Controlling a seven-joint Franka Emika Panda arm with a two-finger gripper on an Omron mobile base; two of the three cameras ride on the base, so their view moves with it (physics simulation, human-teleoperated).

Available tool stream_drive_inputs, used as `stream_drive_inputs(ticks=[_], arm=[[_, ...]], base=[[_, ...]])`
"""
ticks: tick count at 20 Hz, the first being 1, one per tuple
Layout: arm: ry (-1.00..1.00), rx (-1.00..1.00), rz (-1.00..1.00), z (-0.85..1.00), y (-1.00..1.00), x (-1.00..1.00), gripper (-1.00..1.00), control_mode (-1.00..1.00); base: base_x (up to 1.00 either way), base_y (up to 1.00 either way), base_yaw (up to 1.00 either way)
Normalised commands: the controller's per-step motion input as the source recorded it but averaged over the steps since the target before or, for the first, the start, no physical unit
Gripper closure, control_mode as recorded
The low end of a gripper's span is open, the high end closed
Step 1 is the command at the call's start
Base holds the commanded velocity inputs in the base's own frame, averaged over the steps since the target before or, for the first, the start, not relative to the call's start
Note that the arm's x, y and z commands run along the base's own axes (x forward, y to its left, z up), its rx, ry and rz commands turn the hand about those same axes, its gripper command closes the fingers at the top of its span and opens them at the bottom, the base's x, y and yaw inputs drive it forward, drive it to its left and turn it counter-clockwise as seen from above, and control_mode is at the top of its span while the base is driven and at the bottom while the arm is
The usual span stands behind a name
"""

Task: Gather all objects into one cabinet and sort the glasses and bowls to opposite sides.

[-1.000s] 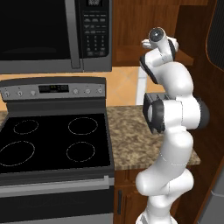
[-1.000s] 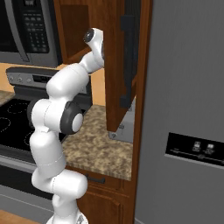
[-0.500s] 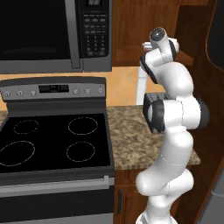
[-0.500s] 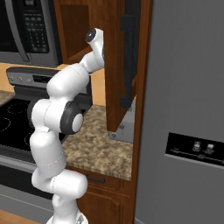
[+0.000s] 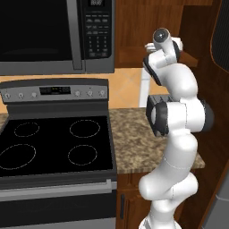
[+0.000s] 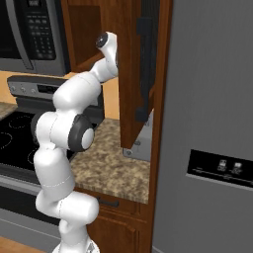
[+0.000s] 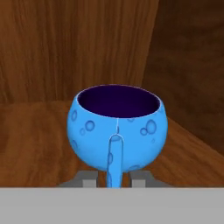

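Nothing in the base views is shifting between the earlier pictures and now: arm, cabinet and counter are sitting where they were. My gripper (image 7: 113, 178) is closing its jaws on the handle of the blue cup (image 7: 117, 127); the two fingertips (image 7: 87, 179) are showing just either side of the handle's lower end, near-touching it, so I am reading this as clamped on the handle. The cup is standing upright on the wooden shelf (image 7: 30, 135) inside the cabinet (image 6: 133, 64), mouth up, dark interior visible, handle facing me. The cabinet's back wall is rising behind it, and a side wall is standing to its right. From the base cameras my arm (image 5: 176, 116) is reaching up and into the open cabinet, above the granite counter (image 5: 134, 143). The stove (image 5: 53, 147) and microwave (image 5: 44, 36) are lying to the left, the refrigerator (image 6: 212, 123) to the right.
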Motion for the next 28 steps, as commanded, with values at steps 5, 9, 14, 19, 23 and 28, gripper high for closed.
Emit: stream_drive_inputs(ticks=[5, 9, 14, 19, 23, 28], arm=[[-0.06, -0.14, -0.02, 0.00, 0.00, -0.03, 1.00, -1.00], [-0.10, -0.14, -0.01, 0.00, 0.00, -0.09, 1.00, -1.00], [-0.15, -0.16, 0.00, 0.04, 0.00, -0.24, 1.00, -1.00], [-0.13, -0.01, 0.00, 0.47, 0.02, -0.57, 1.00, -1.00], [-0.02, -0.04, 0.00, 0.06, 0.20, -0.12, 1.00, -1.00], [0.00, -0.01, 0.00, 0.06, 0.04, -0.18, 1.00, -1.00]], base=[[0.00, 0.00, 0.00], [0.00, 0.00, 0.00], [0.00, 0.00, 0.00], [0.00, 0.00, 0.00], [0.00, 0.00, 0.00], [0.00, 0.00, 0.00]])
